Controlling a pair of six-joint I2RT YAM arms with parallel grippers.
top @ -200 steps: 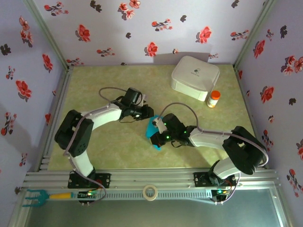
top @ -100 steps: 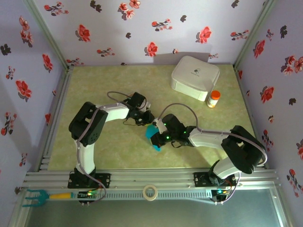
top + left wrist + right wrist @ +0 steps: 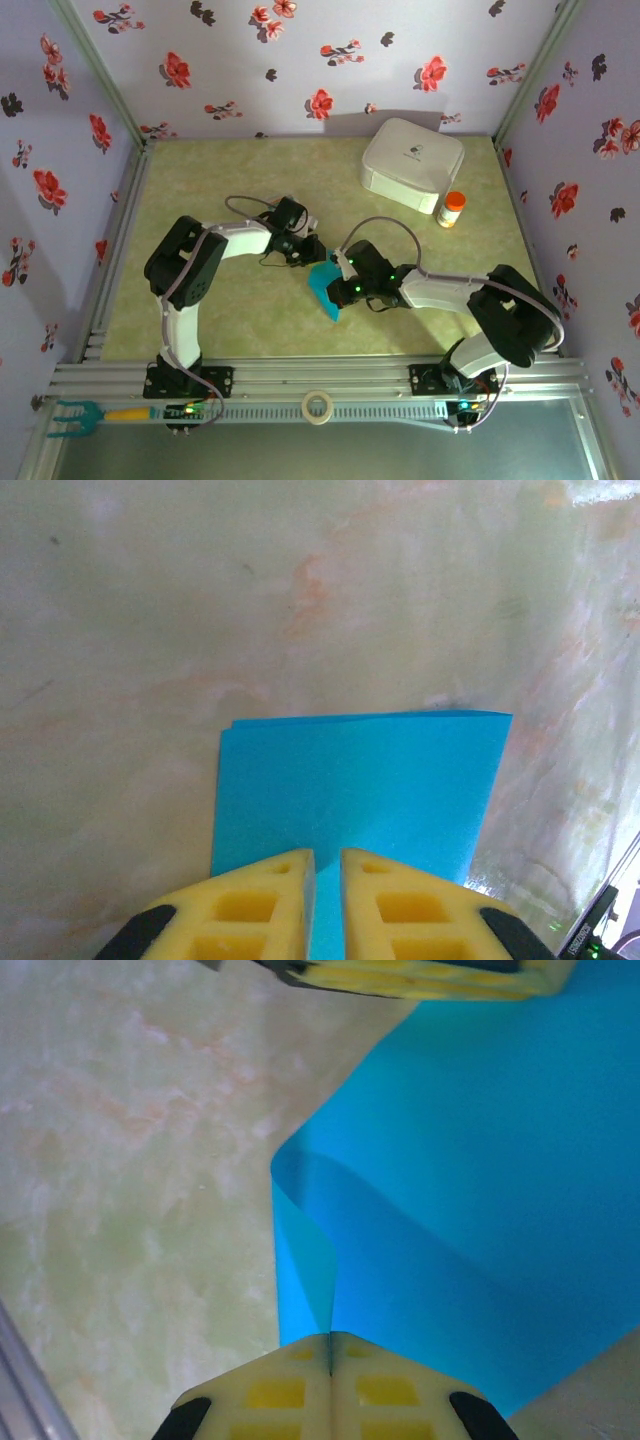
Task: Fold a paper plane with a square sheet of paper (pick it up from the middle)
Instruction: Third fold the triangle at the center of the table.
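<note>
Top external: L arm now sits closer in, L gripper [image 3: 318, 254] nearly shut at paper [image 3: 325, 298] edge (pinch unclear), R gripper [image 3: 337, 287] clamped on its fold, so creasing's prob. underway.

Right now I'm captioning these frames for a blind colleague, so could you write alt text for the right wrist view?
The right gripper, yellow fingers shut, pinches a raised fold of blue paper that spreads up and to the right. Pale green marbled table lies to the left, and the left gripper crosses the top edge over the paper.
</note>
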